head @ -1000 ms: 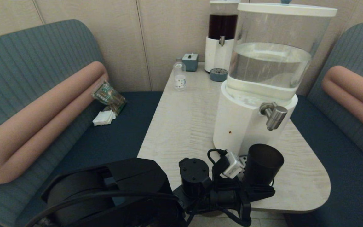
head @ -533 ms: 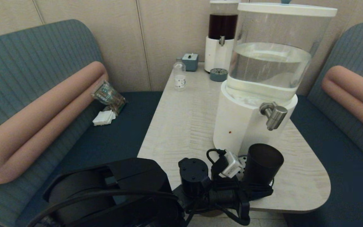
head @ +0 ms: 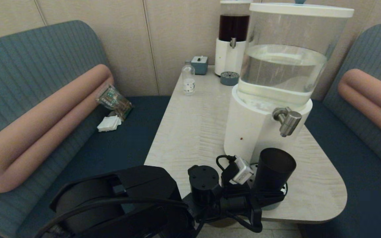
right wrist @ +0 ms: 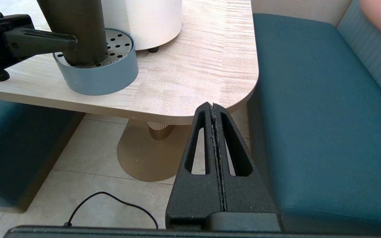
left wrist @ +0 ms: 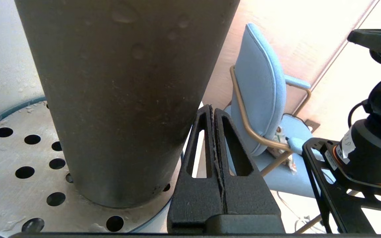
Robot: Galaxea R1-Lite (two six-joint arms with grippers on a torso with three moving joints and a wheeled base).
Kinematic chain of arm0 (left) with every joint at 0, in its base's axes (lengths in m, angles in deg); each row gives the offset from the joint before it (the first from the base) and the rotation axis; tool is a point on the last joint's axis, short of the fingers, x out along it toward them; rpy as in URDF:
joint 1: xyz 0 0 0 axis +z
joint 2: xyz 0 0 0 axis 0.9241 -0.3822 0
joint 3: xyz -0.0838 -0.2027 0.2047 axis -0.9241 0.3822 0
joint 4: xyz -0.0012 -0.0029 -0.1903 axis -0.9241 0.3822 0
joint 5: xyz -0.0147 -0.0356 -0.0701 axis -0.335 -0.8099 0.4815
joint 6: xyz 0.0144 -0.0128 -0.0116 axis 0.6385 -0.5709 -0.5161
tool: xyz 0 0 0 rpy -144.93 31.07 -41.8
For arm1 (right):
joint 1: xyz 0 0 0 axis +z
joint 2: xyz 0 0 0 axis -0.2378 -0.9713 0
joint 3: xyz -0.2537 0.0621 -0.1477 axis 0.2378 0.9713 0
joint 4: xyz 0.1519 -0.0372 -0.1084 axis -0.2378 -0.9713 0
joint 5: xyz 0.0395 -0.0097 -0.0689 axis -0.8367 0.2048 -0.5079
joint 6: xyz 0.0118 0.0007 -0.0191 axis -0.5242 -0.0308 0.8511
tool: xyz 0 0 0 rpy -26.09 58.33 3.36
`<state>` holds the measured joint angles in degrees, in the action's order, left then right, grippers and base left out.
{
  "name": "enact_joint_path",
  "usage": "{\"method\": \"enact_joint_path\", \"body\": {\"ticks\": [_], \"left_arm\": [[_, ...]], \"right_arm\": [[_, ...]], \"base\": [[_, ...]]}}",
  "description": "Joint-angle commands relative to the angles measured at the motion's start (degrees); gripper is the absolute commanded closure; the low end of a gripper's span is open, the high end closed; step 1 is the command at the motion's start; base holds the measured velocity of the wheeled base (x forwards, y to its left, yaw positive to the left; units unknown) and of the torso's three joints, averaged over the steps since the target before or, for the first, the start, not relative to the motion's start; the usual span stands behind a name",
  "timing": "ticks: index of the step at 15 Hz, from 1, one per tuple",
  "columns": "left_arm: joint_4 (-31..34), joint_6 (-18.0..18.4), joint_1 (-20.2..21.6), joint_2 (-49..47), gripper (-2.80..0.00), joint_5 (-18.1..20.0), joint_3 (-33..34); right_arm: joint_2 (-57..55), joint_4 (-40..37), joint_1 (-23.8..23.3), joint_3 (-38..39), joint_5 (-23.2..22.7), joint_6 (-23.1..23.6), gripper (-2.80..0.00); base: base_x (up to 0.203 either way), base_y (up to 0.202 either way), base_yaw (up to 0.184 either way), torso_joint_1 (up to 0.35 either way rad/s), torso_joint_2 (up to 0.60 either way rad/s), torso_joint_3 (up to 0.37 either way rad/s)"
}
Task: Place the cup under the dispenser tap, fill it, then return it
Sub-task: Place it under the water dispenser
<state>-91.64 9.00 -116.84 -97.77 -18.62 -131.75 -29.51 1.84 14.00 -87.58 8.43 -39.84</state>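
Note:
The dark cup (head: 273, 168) stands upright on the perforated grey drip tray (right wrist: 111, 76) in front of the big clear-tank dispenser (head: 276, 82). The brushed-metal dispenser tap (head: 288, 120) juts out above it, slightly to the right of the cup's rim. My left gripper (left wrist: 213, 107) is shut, its two fingers pressed together with nothing between them. They lie alongside the cup (left wrist: 121, 99), against its wall low down. In the right wrist view the same fingers (right wrist: 45, 41) reach the cup (right wrist: 78, 29) from the side. My right gripper (right wrist: 213, 105) is shut and empty, below the table's near right corner.
A slimmer dark-liquid dispenser (head: 232, 36), a small clear bottle (head: 188, 79), a small blue box (head: 199, 64) and a second round tray (head: 229, 78) stand at the table's far end. Blue benches flank the table (head: 190, 132); a packet (head: 113, 100) and napkins (head: 108, 123) lie on the left bench.
My left arm and the cup have shifted slightly away from me, toward the dispenser base. More of the drip tray's rim now shows below the cup.

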Motion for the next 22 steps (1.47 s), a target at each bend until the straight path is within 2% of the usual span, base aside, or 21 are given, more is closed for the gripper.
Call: {"method": "enact_joint_path", "body": {"ticks": [1,22], "left_arm": [[-0.5,-0.4,0.0,-0.3,0.0,0.2,-0.3],[-0.5,-0.7,0.9,-2.5,0.0,-0.9,-2.7]], "right_arm": [[0.1,0.0,0.0,0.0,-0.1,0.0,0.0],[0.1,0.0,0.0,0.0,0.0,0.0,0.0]], "base": [[0.0,0.0,0.0,0.0,0.0,0.0],[0.0,0.0,0.0,0.0,0.0,0.0]]}}
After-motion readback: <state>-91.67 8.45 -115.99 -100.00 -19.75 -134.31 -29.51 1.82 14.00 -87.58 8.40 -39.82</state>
